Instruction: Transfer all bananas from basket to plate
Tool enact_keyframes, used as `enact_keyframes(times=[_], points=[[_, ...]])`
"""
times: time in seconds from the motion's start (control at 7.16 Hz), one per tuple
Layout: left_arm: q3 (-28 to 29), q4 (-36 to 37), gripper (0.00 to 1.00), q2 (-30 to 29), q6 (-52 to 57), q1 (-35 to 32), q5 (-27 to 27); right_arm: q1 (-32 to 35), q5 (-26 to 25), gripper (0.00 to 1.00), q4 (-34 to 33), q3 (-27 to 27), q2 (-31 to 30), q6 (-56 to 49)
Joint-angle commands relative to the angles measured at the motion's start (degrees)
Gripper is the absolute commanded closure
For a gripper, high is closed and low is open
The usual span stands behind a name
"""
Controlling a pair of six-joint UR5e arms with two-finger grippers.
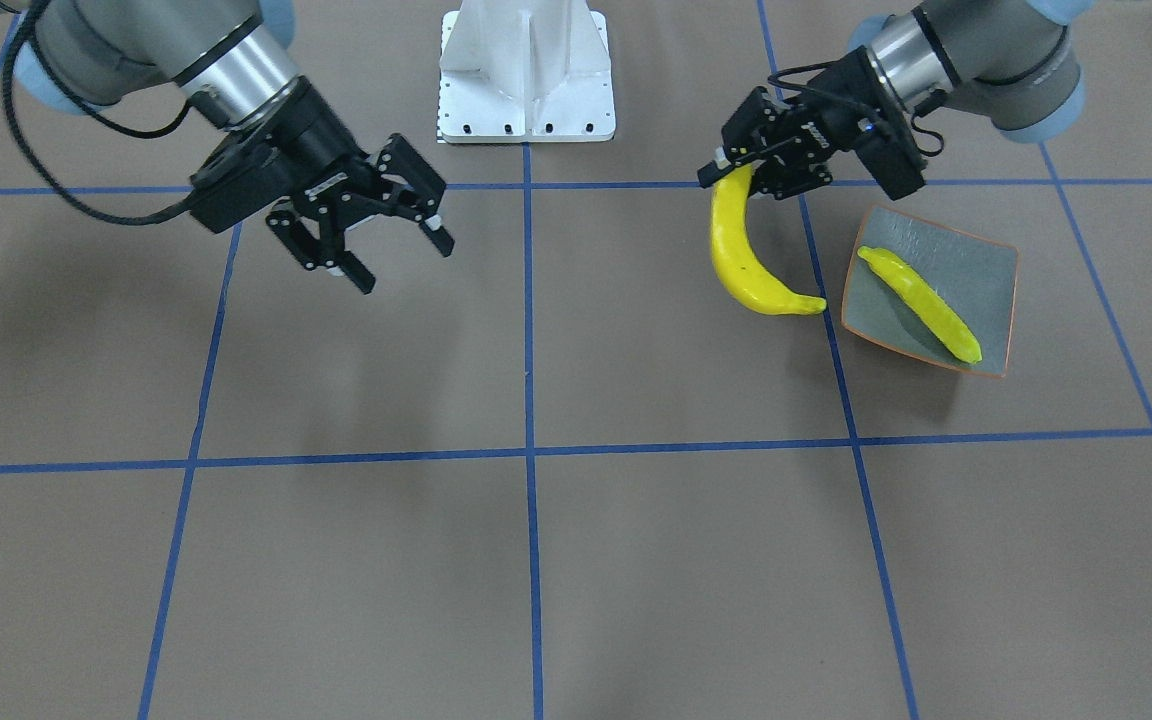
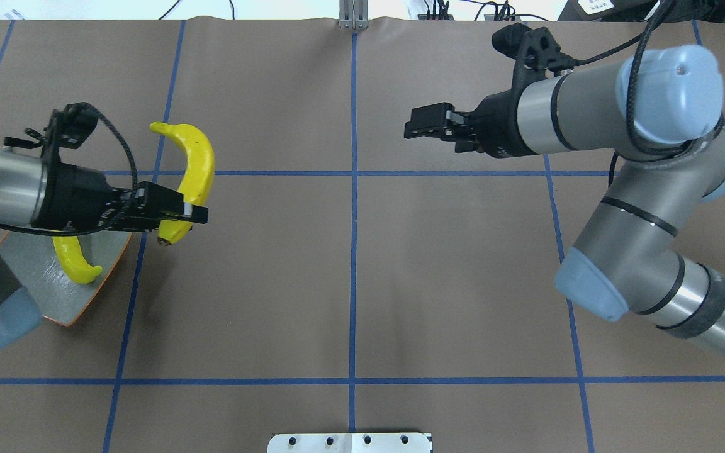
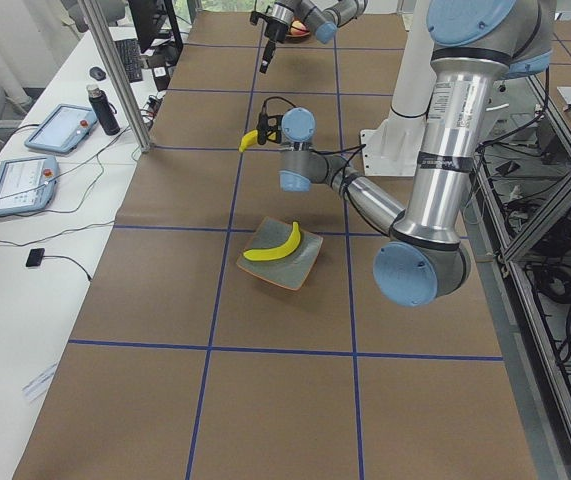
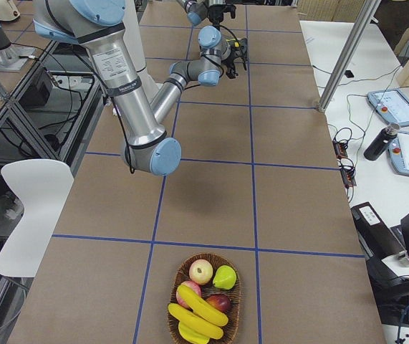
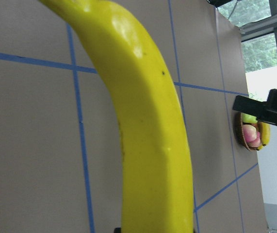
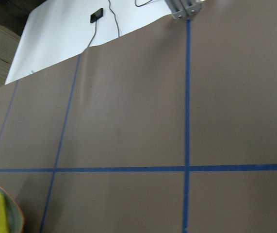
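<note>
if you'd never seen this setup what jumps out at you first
The bright yellow banana hangs in the air from the left gripper, which is shut on one end of it, just short of the plate where a second banana lies. Across the table the right gripper hangs open and empty. At the table's far right end a basket holds more bananas among other fruit.

The left arm [image 1: 986, 60] and right arm [image 1: 156, 50] are showing silver-grey tubes, pale blue joint caps [image 2: 671, 82] and black cables [image 1: 6, 95] trailing to the black left gripper [image 2: 189, 214] and right gripper [image 1: 401, 262]; the white base [image 1: 526, 80] is bearing dark screws [image 1: 508, 129].
</note>
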Motion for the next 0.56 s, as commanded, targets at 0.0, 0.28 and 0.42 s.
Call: enact_keyframes(times=[0.0,0.28,0.42], points=[[-0.61,0.10,1.00,11.64,0.35,-6.29,-0.35,5.05,3.70,0.00,-3.66,-0.35,-5.27,-9.56],[-0.61,0.10,1.00,20.27,0.61,-7.47,-0.27,6.46,3.88,0.00,-3.58,-0.62,-9.23,-16.25],[-0.61,0.10,1.00,24.22,2.88,-7.38,-0.10,7.42,4.14,0.00,-3.75,-1.06,-9.85,-17.67]])
